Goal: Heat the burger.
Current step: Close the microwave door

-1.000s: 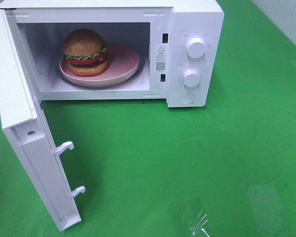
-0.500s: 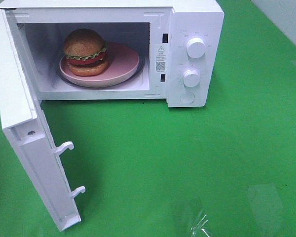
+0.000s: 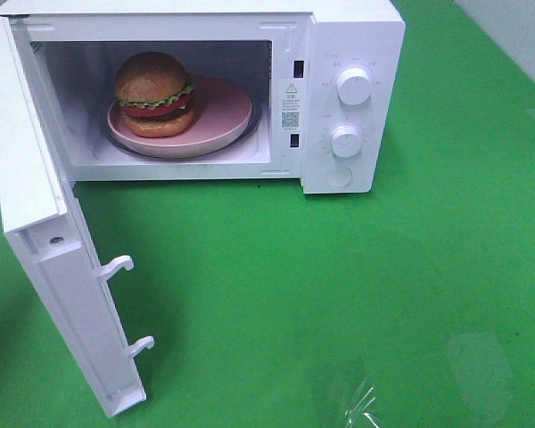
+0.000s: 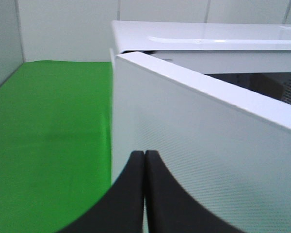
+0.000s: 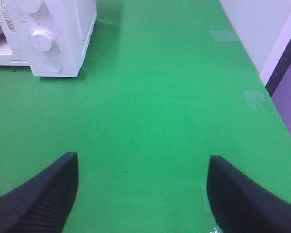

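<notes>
Microwave [image 3: 357,36] in the high view: one, white, its door [image 3: 36,205] swung wide open, two knobs [image 3: 354,86] [image 3: 346,141] on the panel. Inside sits one burger [image 3: 154,94] on one pink plate [image 3: 223,111]. Left wrist view: left fingers [image 4: 133,184] pressed together, holding nothing, just beside the door. Right wrist view: right fingers [image 5: 43,189] spread apart, empty, over the green counter [image 5: 155,107].

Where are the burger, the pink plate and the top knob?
burger [image 3: 153,87]: high camera, on its top bun.
pink plate [image 3: 225,111]: high camera, on the bare part beside the burger.
top knob [image 3: 354,86]: high camera, on its round front.
</notes>
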Controlling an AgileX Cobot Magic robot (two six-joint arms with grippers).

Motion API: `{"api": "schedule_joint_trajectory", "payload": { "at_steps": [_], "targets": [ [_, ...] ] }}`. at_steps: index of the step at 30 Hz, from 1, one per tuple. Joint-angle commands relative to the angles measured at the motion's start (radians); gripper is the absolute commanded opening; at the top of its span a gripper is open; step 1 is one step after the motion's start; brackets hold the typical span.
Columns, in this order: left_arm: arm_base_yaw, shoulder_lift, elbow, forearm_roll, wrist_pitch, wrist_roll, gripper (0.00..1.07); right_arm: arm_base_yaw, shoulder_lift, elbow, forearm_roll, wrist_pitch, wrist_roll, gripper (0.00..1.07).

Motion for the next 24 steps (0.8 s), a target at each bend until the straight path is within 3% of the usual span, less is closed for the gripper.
{"api": "schedule_joint_trajectory", "payload": {
  "at_steps": [1, 8, 13, 14, 15, 17, 20, 21, 24],
  "targets": [
    [0.004, 0.107, 0.004, 0.087, -0.148, -0.020, 0.00, -0.005, -0.028, 0.002, -0.001, -0.007, -0.001, 0.70],
    [-0.009, 0.266, -0.011, 0.149, -0.275, -0.024, 0.00, -0.005, -0.028, 0.002, -0.001, -0.007, -0.001, 0.69],
    [-0.101, 0.335, -0.057, 0.140, -0.202, -0.008, 0.00, -0.005, -0.028, 0.002, -0.001, -0.007, -0.001, 0.69],
    [-0.155, 0.357, -0.067, 0.111, -0.193, 0.001, 0.00, -0.005, -0.028, 0.002, -0.001, -0.007, -0.001, 0.69],
    [-0.155, 0.357, -0.067, 0.111, -0.193, 0.001, 0.00, -0.005, -0.028, 0.002, -0.001, -0.007, -0.001, 0.69],
    [-0.235, 0.387, -0.080, 0.014, -0.187, 0.010, 0.00, -0.005, -0.028, 0.002, -0.001, -0.007, -0.001, 0.69],
    [-0.279, 0.404, -0.093, -0.063, -0.189, 0.015, 0.00, -0.005, -0.028, 0.002, -0.001, -0.007, -0.001, 0.69],
    [-0.323, 0.422, -0.109, -0.134, -0.189, 0.037, 0.00, -0.005, -0.028, 0.002, -0.001, -0.007, -0.001, 0.69],
    [-0.386, 0.453, -0.141, -0.193, -0.186, 0.078, 0.00, -0.005, -0.028, 0.002, -0.001, -0.007, -0.001, 0.69]
  ]
}}
